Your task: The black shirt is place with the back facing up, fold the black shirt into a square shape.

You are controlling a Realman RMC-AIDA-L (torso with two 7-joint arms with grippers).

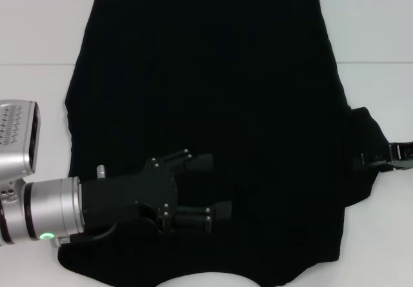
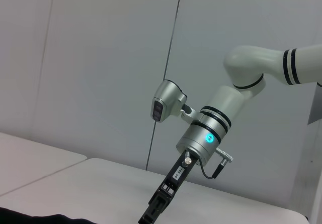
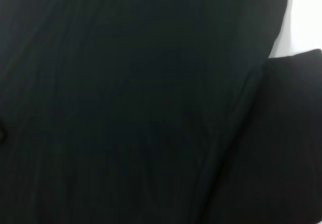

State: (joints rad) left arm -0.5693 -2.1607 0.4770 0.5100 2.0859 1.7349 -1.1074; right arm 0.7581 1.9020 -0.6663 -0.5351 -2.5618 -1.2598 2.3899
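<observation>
black shirt (image 1: 213, 106) flat, hem far, collar near (plain side up), left gripper (image 1: 216, 185) spread above it, right gripper (image 1: 371, 160) open at sleeve

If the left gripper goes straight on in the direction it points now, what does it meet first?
The left gripper, fingers open, points across the black shirt toward the robot's right. Its path looks free above the fabric; if it is angled down, it probably meets the shirt first. Height is unclear.

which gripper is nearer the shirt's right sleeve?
Right. The right gripper sits at the right sleeve of the black shirt; the left gripper is open over the shirt's near-left part.
</observation>
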